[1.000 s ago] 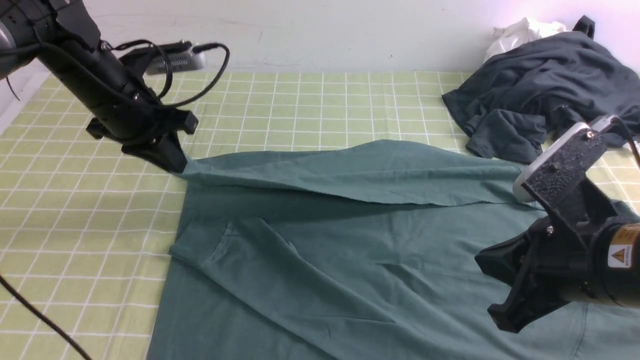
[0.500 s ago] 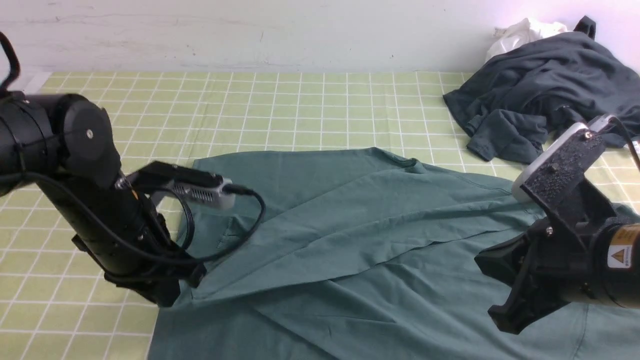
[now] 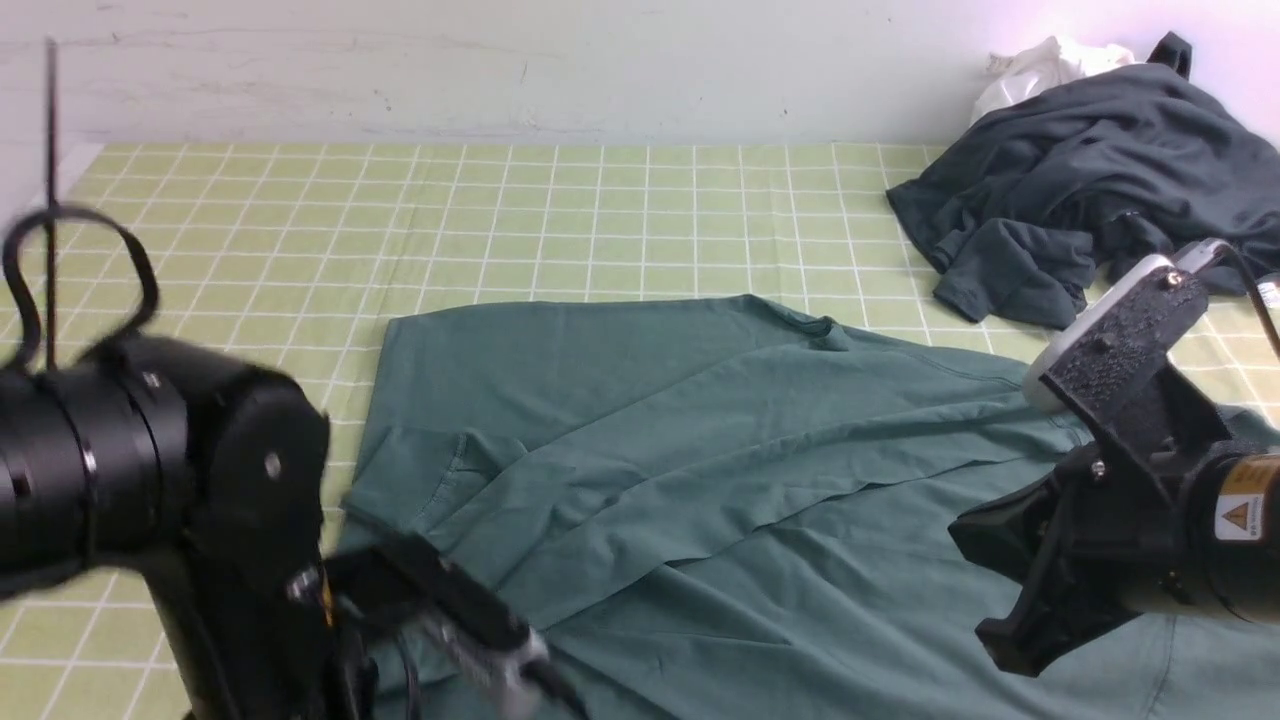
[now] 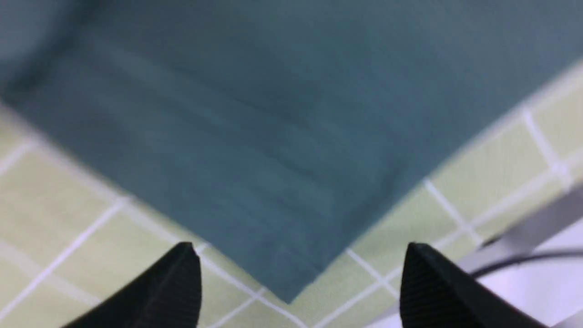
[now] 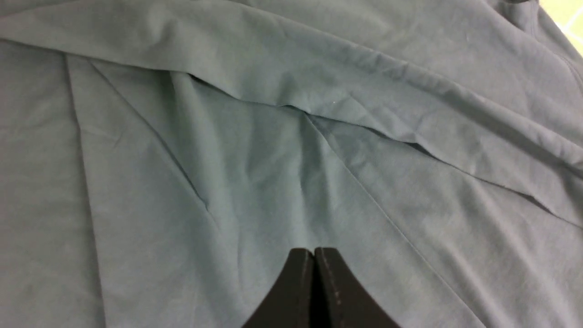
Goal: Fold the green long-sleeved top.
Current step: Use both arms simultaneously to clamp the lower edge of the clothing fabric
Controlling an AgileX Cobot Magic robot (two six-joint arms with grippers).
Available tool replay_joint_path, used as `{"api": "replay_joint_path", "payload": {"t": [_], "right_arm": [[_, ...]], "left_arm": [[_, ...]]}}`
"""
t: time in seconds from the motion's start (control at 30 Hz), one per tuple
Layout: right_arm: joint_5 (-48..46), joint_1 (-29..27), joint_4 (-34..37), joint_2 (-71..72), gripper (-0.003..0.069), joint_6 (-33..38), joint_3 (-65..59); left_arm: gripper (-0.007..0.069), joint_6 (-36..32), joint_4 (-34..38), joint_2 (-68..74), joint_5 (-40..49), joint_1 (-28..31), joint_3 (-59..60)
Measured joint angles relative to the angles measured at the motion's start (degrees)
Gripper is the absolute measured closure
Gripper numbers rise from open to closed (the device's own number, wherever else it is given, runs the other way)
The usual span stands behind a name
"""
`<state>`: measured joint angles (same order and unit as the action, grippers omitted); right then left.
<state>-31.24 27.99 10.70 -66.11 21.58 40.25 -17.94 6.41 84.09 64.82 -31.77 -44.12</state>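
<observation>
1. Pale green cloth (image 3: 640, 220) with a white grid covers the work surface, running back to a whitish wall (image 3: 450, 70).
2. The green long-sleeved top (image 3: 620, 370) lies spread across the middle and near part of that cloth, reaching toward the right side. One layer is turned over another, with creases running diagonally and a sleeve end showing on the left.
3. The left gripper (image 4: 300, 282) has its fingers spread wide; a corner of the top shows between them in the left wrist view, with nothing gripped. Its arm (image 3: 240, 480) comes in over the top's near left part, blurred in the front view.
4. The right gripper (image 5: 314, 255) is narrow, its tips together and empty, above the top on the right side.
5. A dark charcoal-grey garment (image 3: 1090, 170) sits bunched at the far right, beside a white bundle (image 3: 1050, 70).
</observation>
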Motion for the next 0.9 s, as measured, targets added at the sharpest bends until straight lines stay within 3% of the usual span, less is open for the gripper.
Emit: {"api": "replay_joint_path", "payload": {"t": [0.17,0.27,0.47,0.57,0.6,0.63,0.7,0.9], "right_arm": [[0.0,0.0,0.94,0.0,0.0675,0.0,0.0],[-0.05,0.0,1.12,0.0,0.0675,0.0,0.0],[-0.18,0.0,1.31,0.0,0.0675,0.0,0.0],[-0.5,0.0,1.3,0.0,0.0675,0.0,0.0],[-0.5,0.0,1.3,0.0,0.0675,0.0,0.0],[-0.84,0.0,1.3,0.0,0.0675,0.08,0.0],[-1.23,0.0,1.3,0.0,0.0675,0.88,0.0],[-2.11,2.22,1.3,5.95,0.0675,8.15,0.0]], "left_arm": [[0.0148,-11.69,-3.75,-0.29,-7.47,-9.34,6.95],[0.0207,-15.44,-4.77,-0.01,-13.34,-11.1,9.94],[0.0336,-16.12,-5.91,0.73,-17.2,-11.1,11.35],[0.0472,-15.86,-6.41,0.79,-17.59,-11.18,11.02],[0.0481,-15.9,-6.41,0.79,-17.59,-11.19,11.01],[0.0559,-14.7,-5.84,0.5,-16.46,-11.5,10.37],[0.0605,-12.9,-5.51,-0.56,-14.03,-11.77,8.92],[0.0629,-8.86,-5.84,-6.68,-7.45,-11.79,5.21]]}}
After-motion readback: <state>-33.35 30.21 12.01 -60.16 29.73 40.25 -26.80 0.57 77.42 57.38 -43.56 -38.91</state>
